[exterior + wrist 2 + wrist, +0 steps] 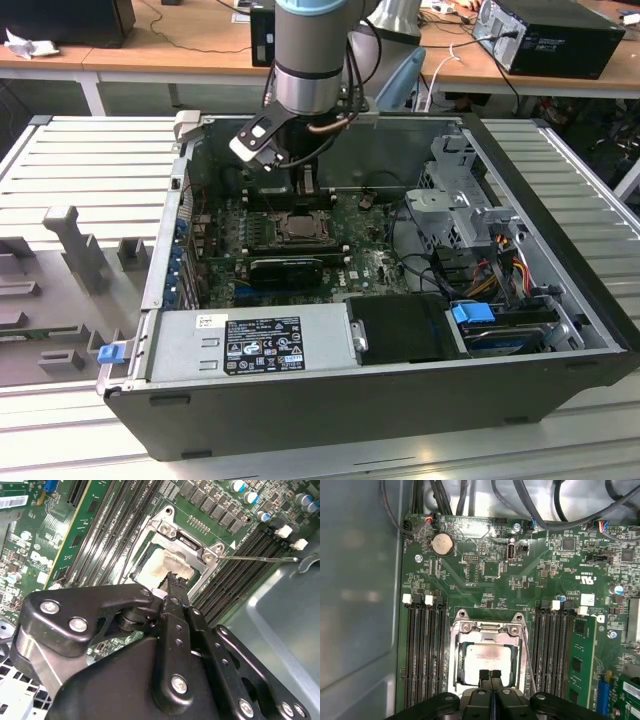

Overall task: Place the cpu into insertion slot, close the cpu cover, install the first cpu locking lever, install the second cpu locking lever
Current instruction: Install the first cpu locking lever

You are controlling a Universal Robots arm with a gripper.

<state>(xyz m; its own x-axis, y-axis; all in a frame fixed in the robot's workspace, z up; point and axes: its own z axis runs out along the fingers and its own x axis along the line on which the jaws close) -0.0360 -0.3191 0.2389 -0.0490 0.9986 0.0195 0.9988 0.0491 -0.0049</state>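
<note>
Lever work appears to be the step in hand. The cpu (487, 656) lies flat in the insertion slot (300, 226), and the cpu cover (486, 627) lies down over it, framing it through the central window. A thin locking lever (528, 655) stands free along one side of the socket, under no catch that can be seen. The gripper (490, 676) has its jaws pressed fully together with nothing between them, forming one narrow tip. For a sound result, contact only the wire of the lever, push along its swing, and keep the tip off the cover's edges and the memory slots (422, 650) flanking the socket. A sideways slip would likely rake the motherboard (490, 570). In both wrist views the cpu sits directly beneath the joined tips, which are over one edge of its exposed face; whether they touch it cannot be told. In the exterior view the gripper hangs just above the socket inside the open case (330, 410).
</note>
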